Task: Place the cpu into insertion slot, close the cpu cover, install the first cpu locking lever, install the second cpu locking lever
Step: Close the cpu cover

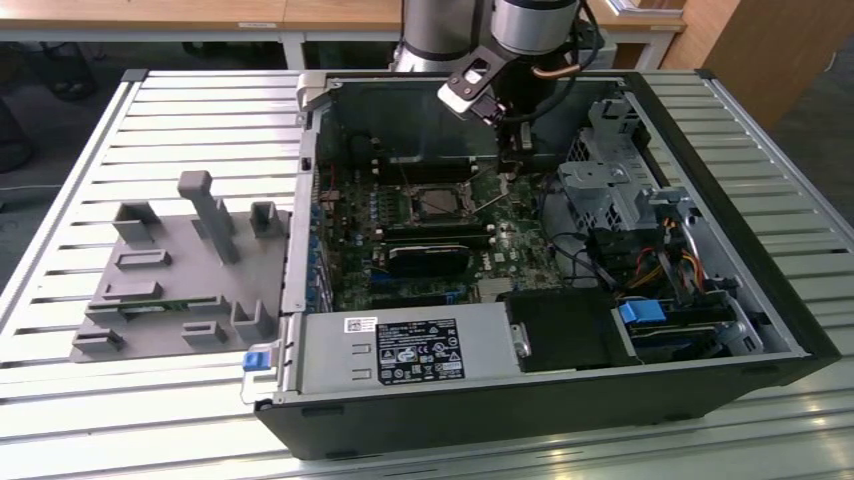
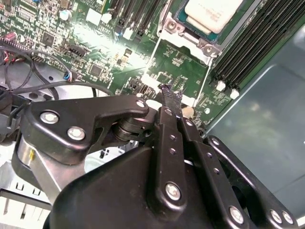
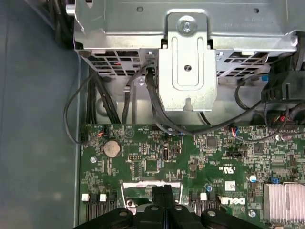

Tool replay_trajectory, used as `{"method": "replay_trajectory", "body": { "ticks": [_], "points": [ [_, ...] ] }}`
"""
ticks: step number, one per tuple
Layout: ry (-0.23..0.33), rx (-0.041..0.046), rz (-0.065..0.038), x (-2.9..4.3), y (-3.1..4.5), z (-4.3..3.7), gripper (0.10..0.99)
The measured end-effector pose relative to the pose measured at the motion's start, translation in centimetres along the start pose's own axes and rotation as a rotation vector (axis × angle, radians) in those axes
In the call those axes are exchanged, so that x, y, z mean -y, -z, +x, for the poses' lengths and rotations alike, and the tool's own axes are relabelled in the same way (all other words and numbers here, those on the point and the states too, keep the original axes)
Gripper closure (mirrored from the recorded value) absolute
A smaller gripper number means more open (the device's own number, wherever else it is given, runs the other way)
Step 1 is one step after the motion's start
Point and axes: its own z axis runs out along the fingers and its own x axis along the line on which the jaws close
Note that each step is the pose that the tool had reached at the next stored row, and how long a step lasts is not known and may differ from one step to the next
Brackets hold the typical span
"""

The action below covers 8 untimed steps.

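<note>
Closest to the lens in the second wrist view is the gripper [image 2: 170,95], its black fingers [image 2: 167,124] drawn together to a narrow point with no gap showing; whether anything thin is pinched between them I cannot tell. Just beyond the tip stands a thin silver frame, by my reading the cpu cover [image 2: 150,56], swung open away from the insertion slot [image 2: 167,26]. Its two long sides run from the slot back toward the fingertips, so its free edge is at the gripper and its hinged edge at the slot. The cpu [image 2: 209,13], a pale square, already sits in the slot. In the exterior view the slot lies just toward the exterior view's left of the gripper, inside the open computer case [image 1: 534,415]
</note>
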Motion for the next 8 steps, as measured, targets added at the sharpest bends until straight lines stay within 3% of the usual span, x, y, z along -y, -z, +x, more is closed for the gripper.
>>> {"method": "replay_trajectory", "body": {
  "ticks": [8],
  "points": [
    [0.000,0.0000,0.003,-1.07,-0.16,0.08,0.980]
  ]
}}
